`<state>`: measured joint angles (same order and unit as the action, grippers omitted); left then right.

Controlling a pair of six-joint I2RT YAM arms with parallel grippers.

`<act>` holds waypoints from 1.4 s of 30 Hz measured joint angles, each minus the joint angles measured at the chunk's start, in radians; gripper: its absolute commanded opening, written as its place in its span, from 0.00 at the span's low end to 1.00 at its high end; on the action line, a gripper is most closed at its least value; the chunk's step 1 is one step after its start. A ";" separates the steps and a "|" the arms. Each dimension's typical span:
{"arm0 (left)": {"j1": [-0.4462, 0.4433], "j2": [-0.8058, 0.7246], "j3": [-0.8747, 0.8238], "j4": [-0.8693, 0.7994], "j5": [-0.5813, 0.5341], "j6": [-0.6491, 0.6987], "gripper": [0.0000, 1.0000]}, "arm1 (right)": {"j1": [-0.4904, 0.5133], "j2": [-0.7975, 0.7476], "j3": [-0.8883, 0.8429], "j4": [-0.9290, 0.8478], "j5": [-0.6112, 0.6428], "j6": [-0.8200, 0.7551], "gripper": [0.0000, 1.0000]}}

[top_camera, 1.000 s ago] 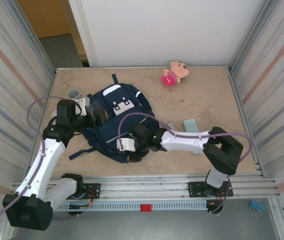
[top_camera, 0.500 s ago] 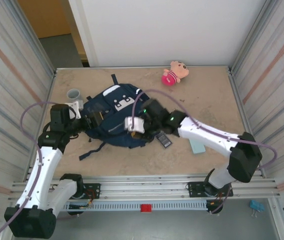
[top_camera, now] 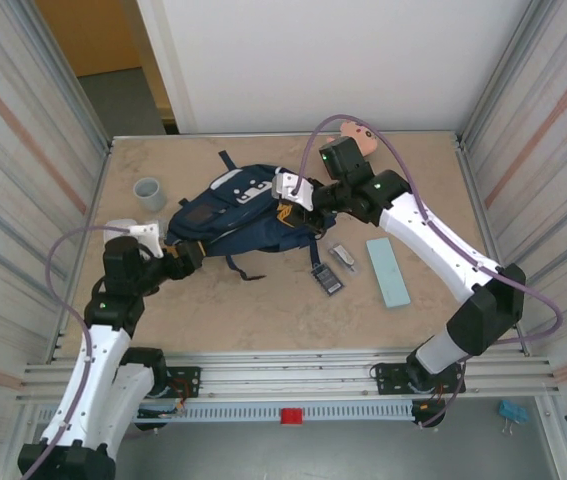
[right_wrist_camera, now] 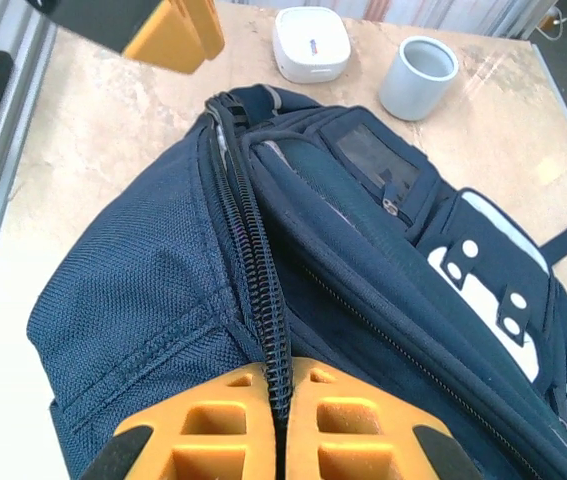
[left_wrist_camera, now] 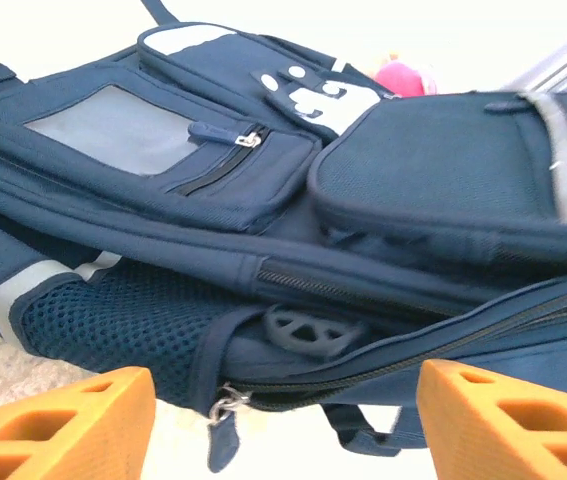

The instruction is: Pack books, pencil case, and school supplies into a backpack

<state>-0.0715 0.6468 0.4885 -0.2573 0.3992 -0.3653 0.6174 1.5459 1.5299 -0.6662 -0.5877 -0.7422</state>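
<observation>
left gripper (top_camera: 185,254): at the left end of the backpack (top_camera: 228,215). Left wrist view has the jaws (left_wrist_camera: 283,420) spread wide, nothing between them; orange fingers (left_wrist_camera: 63,425) sit in the bottom corners, with the mesh side pocket and a zip pull just ahead.
cup (top_camera: 149,193): grey, upright on the worktop (top_camera: 263,310), just beyond the backpack's left end, not touching it.
backpack: left of centre on the worktop, lying along it left to right, white patches facing the far side. A dark strap trails toward the near edge. The main zip runs along the upper seam (right_wrist_camera: 253,260).
right gripper (top_camera: 285,208): at the backpack's right end. Right wrist view has the jaws (right_wrist_camera: 278,420) pinched together on the zip seam, fabric bunched below them.
calculator (top_camera: 326,279): flat on the worktop, near side of the backpack's right end, a strap reaching down to its top edge.
oblong (top_camera: 342,257): clear-grey, just right of the calculator, a small gap between them.
plush (top_camera: 358,133): pink, at the far edge, partly hidden behind the right arm.
pencil case (top_camera: 387,271): pale teal, flat, right of the oblong, long side running near to far, under the right arm's span.
</observation>
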 measured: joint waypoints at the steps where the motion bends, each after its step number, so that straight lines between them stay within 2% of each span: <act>1: 0.000 0.001 -0.031 0.032 0.001 0.006 0.66 | -0.002 0.004 0.006 -0.006 -0.010 -0.001 0.00; 4: 0.000 0.035 -0.094 0.112 0.003 0.022 0.63 | -0.005 0.015 0.026 -0.021 -0.019 -0.002 0.00; 8: 0.000 0.071 -0.160 0.225 0.006 0.023 0.52 | -0.006 0.033 0.050 -0.028 -0.021 -0.002 0.00; 13: 0.000 0.145 -0.177 0.343 0.014 0.027 0.44 | -0.011 0.047 0.060 -0.032 -0.032 -0.001 0.00; 15: 0.000 0.177 -0.179 0.380 0.021 0.027 0.34 | -0.012 0.052 0.062 -0.032 -0.035 -0.001 0.00; 19: 0.000 0.218 -0.182 0.434 0.048 0.028 0.09 | -0.012 0.058 0.063 -0.028 -0.031 0.005 0.00; 21: 0.000 0.220 -0.182 0.437 0.058 0.031 0.01 | -0.013 0.058 0.064 -0.017 -0.014 0.015 0.00; 32: -0.014 0.095 -0.152 0.323 0.106 0.012 0.00 | -0.005 0.052 -0.011 0.126 0.115 0.138 0.00; 42: -0.039 0.144 -0.049 0.172 0.119 -0.020 0.00 | 0.017 0.037 -0.117 0.228 0.199 0.221 0.00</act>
<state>-0.1101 0.7910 0.4397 -0.0849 0.5182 -0.3855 0.6346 1.5833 1.4128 -0.4381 -0.3889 -0.5213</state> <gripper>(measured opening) 0.055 0.076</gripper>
